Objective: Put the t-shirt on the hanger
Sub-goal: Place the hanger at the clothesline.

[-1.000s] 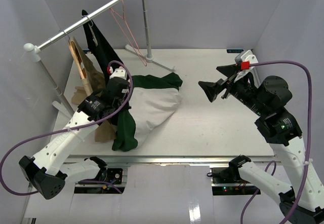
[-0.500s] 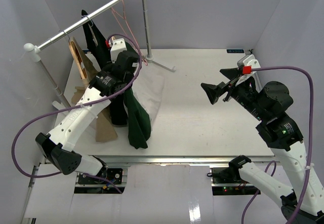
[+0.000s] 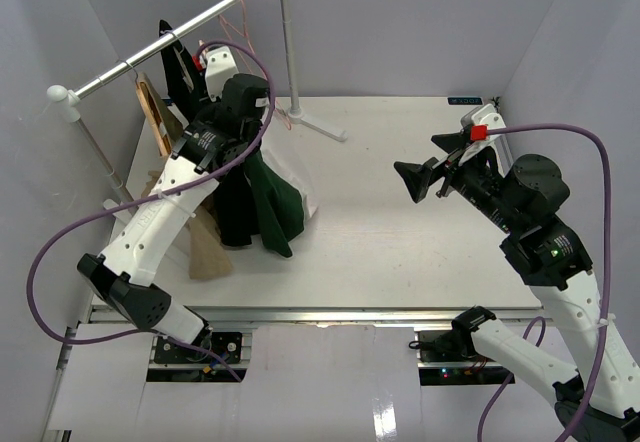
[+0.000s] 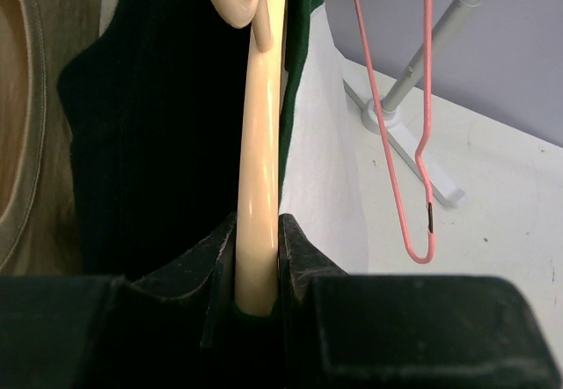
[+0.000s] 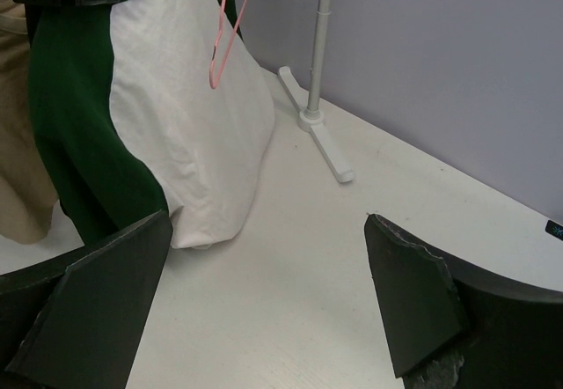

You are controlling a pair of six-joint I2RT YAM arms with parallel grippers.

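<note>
Top cam overhead; wrist cams share t-shirt (image 5: 193, 125), L much closer.

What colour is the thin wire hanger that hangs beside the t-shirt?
Pink-red. The wire hanger shows best in the left wrist view.

The left end effector (image 3: 215, 82) is raised close under the clothes rail (image 3: 130, 65) at the far left, with the t-shirt (image 3: 270, 202) hanging below it, dark green folds in front and the cream-white panel toward the right, its lower edge down at the counter (image 3: 400, 252). A black garment (image 3: 178, 67) and a tan garment (image 3: 205, 247) hang just beside it, and a pink wire hanger (image 3: 240, 30) hangs farther along the rail. The right end effector (image 3: 418, 158) hovers over the counter's right side with its jaws spread, well apart from the shirt.
</note>
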